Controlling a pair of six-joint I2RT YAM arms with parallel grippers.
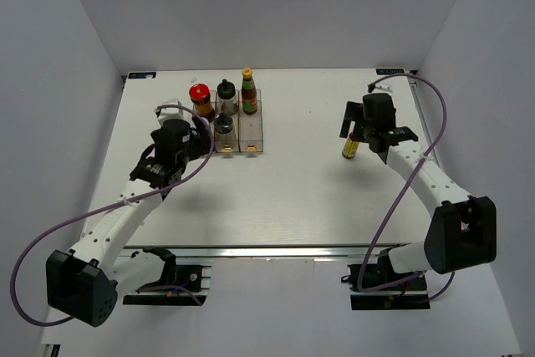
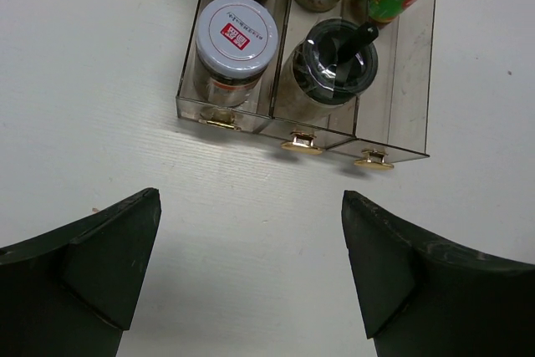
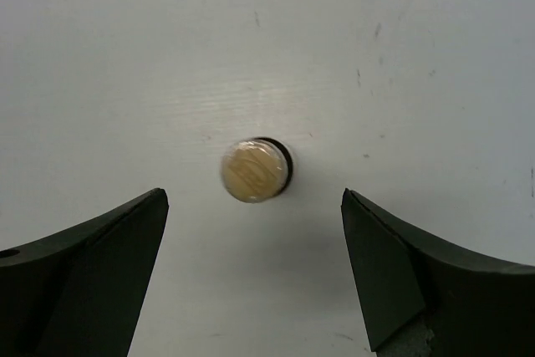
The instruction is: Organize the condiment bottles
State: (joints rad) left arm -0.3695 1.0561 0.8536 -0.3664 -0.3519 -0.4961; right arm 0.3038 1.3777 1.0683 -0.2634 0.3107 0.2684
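White walls close in a pale tabletop [image 1: 292, 198] where two arms work on a set of condiment bottles. At left, the left gripper [image 2: 251, 206] hangs with its jaws spread wide and nothing between them, just short of the brass-knobbed front of a clear three-slot rack [image 2: 401, 98]. Five bottles stand in the rack:

- **Left slot:** a grey-lidded jar [image 2: 236, 33] stands in front of a red-capped dark-sauce bottle [image 1: 199, 94].
- **Middle slot:** one black-capped clear jar [image 2: 338, 56] stands ahead of a second black-capped jar [image 1: 226, 89].
- **Right slot:** a tall yellow-capped, red-labelled bottle [image 1: 248, 89] stands at the back, and the front of the slot looks free.

Well apart at right, the last loose piece, a slim tan-capped bottle [image 3: 255, 170], stands upright on the bare table. The right gripper [image 3: 253, 211] is directly above it with both fingers wide and touching nothing.

The bottle looks light, rigid and smooth. It is probably glass, though the overhead views cannot settle that. It is tall over a narrow base, so it should topple at a slight knock. The safest hold is likely a square pinch on the body below the cap, not on the small round cap itself.
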